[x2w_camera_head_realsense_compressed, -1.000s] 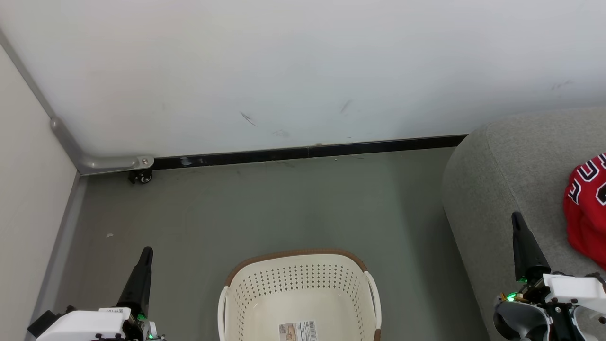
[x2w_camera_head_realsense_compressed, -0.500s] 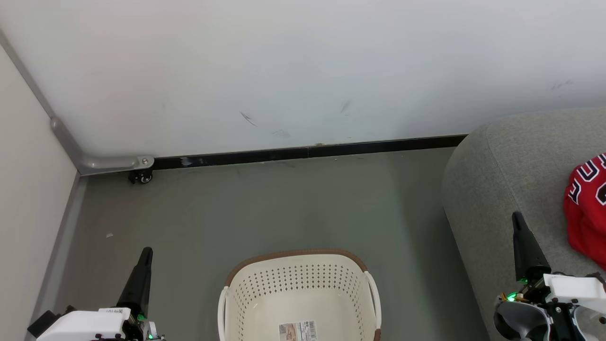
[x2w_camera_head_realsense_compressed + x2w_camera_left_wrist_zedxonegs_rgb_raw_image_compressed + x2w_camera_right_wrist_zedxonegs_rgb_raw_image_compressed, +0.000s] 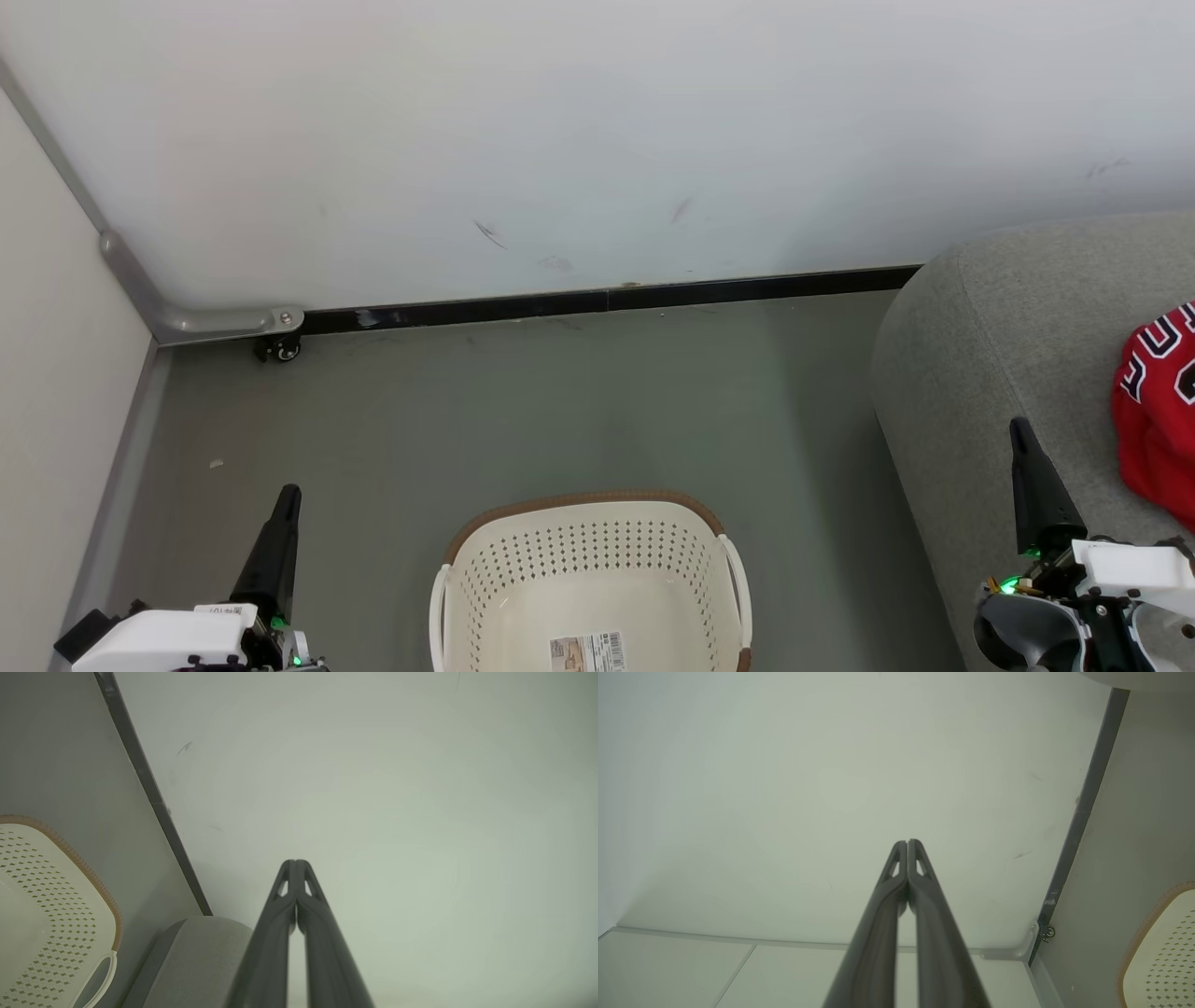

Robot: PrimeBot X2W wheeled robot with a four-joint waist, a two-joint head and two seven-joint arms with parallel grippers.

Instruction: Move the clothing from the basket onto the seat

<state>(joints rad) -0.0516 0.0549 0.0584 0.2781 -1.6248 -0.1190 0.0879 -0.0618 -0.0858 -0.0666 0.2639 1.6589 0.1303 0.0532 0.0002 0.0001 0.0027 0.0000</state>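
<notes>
The basket (image 3: 583,546) stands on the floor (image 3: 560,401) between the two hands, and the part of it in view holds only a paper label (image 3: 586,651). The clothing (image 3: 1158,420) lies on the seat (image 3: 1008,327) at the right edge of the head view. By my reading the transfer is finished, or nearly so. The next move calls only for a check of the basket's near end, which the head view cuts off.

The left hand (image 3: 290,495) and right hand (image 3: 1019,426) point forward, fingers pressed together, gripping nothing.

Count: one basket, one seat, two hands, and one red heap. I cannot tell whether the heap is one garment or two.
</notes>
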